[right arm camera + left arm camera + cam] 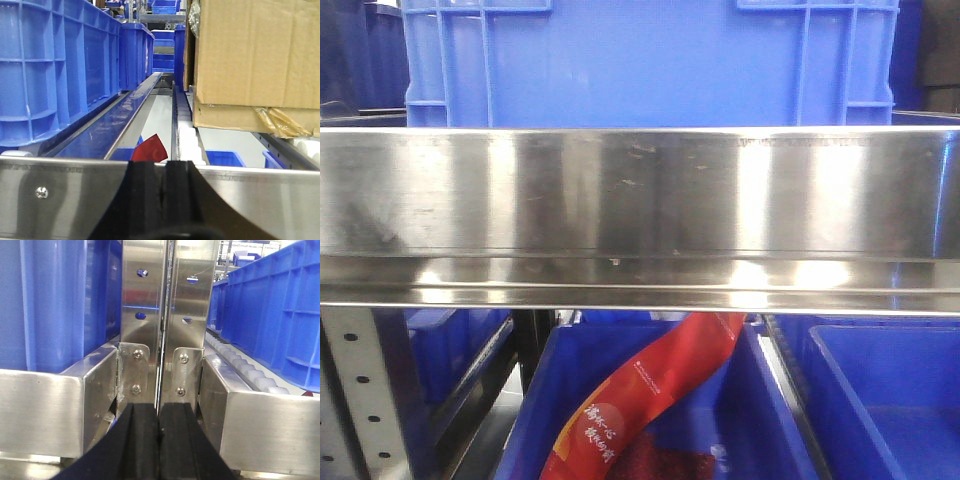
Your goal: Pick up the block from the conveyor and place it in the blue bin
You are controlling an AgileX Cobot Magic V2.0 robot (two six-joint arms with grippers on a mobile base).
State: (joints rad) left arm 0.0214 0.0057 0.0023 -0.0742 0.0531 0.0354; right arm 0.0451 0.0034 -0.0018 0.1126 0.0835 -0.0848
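Observation:
No block and no conveyor belt show in any view. A blue bin (570, 370) sits below a steel shelf rail (640, 200) in the front view, with a red packet (650, 400) lying in it. My left gripper (159, 407) is shut and empty, its black fingers pressed together just before two steel uprights (167, 300). My right gripper (162, 165) is shut and empty, level with a steel rail (65, 195). The red packet's tip (150, 149) shows just beyond that rail.
A large blue crate (650, 60) stands on the shelf above the rail, and another blue bin (880, 400) is at lower right. Blue crates (50, 300) (280, 315) flank the left gripper. White rollers (187, 140), a cardboard box (255, 55) and blue crates (50, 65) line the right wrist view.

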